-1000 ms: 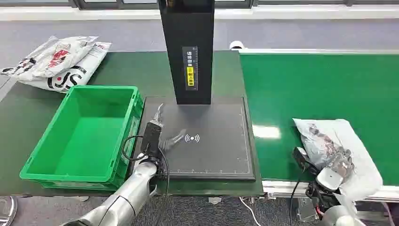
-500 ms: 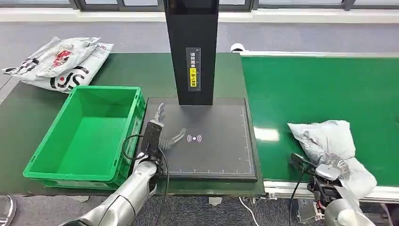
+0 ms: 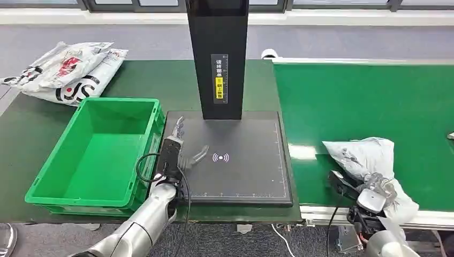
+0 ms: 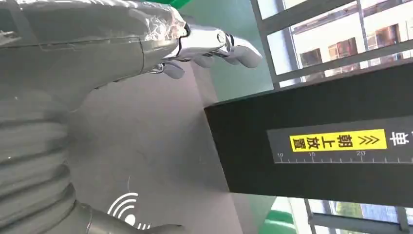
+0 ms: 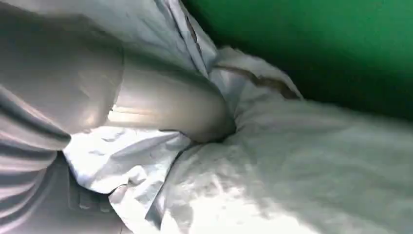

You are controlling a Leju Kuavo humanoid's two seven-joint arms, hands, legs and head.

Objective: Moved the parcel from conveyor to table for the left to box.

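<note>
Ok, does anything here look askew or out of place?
Mostly no. The parcel under the right hand is crumpled and hangs past the conveyor edge. A few bags lie loosely heaped beyond the empty green bin.

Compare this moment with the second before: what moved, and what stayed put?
The right hand, gripping the white parcel, has closed on it, bunching it up. The left hand stays open over the pad; the green crate and the bags are unmoved.
</note>
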